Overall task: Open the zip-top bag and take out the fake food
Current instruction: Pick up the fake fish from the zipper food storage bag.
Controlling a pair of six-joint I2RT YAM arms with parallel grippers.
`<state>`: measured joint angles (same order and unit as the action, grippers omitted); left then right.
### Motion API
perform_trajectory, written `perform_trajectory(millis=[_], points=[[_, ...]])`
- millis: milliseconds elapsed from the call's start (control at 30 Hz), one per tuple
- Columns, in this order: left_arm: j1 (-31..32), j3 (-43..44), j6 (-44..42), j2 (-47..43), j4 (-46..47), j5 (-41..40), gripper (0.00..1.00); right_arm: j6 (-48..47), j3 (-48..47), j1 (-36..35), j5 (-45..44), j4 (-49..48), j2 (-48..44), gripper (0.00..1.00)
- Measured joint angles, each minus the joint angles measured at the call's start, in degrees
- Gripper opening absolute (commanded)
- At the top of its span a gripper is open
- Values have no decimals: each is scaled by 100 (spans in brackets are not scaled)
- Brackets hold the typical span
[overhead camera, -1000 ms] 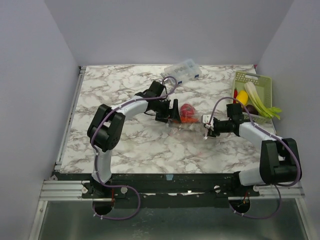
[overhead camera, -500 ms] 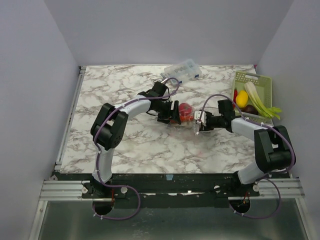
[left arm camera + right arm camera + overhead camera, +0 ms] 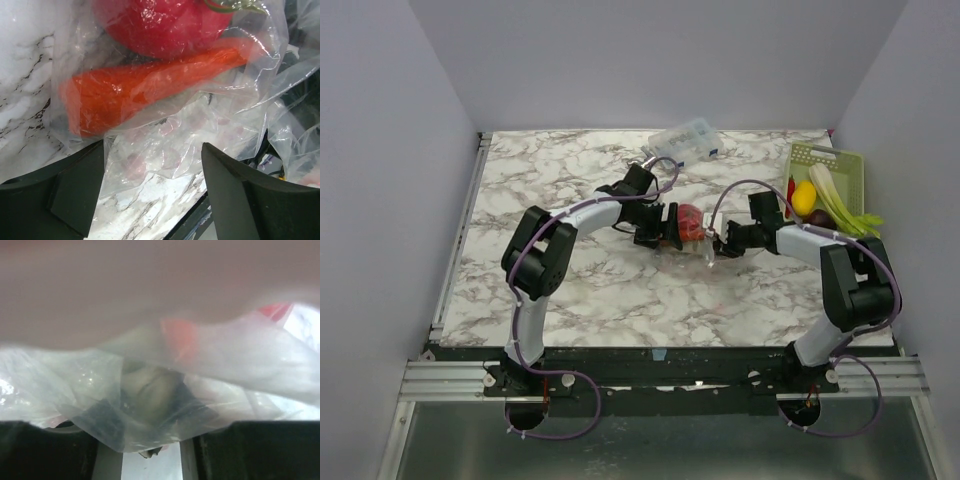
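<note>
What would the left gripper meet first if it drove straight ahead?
The left gripper would meet the clear zip-top bag, lying between its open fingers; just behind, likely the orange carrot, though depth is unclear.

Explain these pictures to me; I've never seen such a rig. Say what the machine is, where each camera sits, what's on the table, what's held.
Two robot arms are bolted at the near edge of a marble table. The wide picture looks down from above; the other two come from cameras on the wrists. Between the arms lies a zip-top bag with a toy carrot and a round red piece inside. The left gripper stands open over the bag; the right gripper presses into its plastic, grip unclear. A green basket holds more toy food; a clear box sits behind.
</note>
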<state>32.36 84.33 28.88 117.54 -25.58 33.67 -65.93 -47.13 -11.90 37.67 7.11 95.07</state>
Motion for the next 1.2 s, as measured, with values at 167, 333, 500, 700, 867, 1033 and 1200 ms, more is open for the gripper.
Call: perform_trajectory(millis=[167, 333, 500, 700, 867, 1033, 1200], points=[[-37, -505, 24, -258, 243, -42, 90, -57, -17, -11, -61, 608, -382, 25], [-136, -1213, 79, -979, 553, -243, 95, -116, -20, -11, -83, 1276, -1226, 24], [-249, -1897, 101, -1875, 946, -466, 95, -184, -22, -13, -114, 1921, -1786, 24], [-256, -2415, 114, -2282, 1274, -612, 94, -227, 28, -13, -321, 2551, -2367, 24], [-256, -2859, 149, -2282, 1375, -780, 94, -249, 68, -15, -557, 2997, -2931, 24], [-256, -3088, 210, -2308, 1499, -960, 95, -273, 101, -15, -973, 3403, -3340, 25], [-256, -3324, 304, -2527, 1777, -975, 99, -289, 232, -15, -1056, 3740, -3624, 25]])
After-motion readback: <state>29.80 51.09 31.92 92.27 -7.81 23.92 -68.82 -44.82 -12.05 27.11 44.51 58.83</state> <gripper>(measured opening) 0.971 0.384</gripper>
